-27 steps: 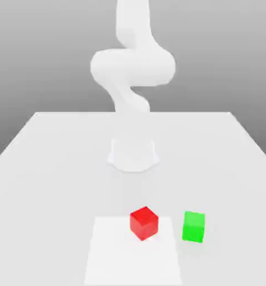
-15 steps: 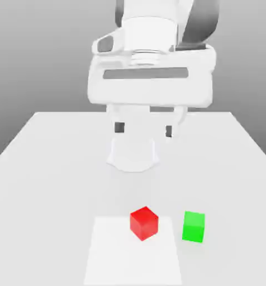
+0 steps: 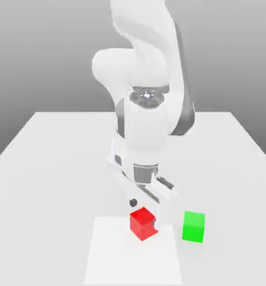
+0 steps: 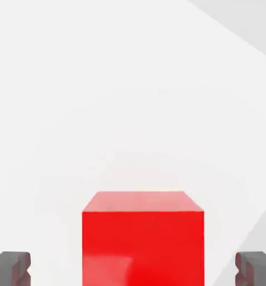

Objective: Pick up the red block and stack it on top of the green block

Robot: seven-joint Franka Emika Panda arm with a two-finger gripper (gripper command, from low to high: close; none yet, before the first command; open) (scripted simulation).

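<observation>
Tool (image 4: pixel 133 269) open w/ red block (image 4: pixel 143 246) btwn fingertips, hand view; green block (image 3: pixel 193 227) in ext. view

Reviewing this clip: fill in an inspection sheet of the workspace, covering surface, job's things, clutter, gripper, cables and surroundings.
Surface: pale table with a white rectangular patch on it.
Red block: on the patch, between the open fingers, a gap on either side; not gripped.
Green block: beside the patch, toward the exterior view's right, apart from the red one.
Clutter: nothing seen.
Gripper: open, fingers straddling the red block.
Cables: nothing seen.
Surroundings: plain grey backdrop.
</observation>
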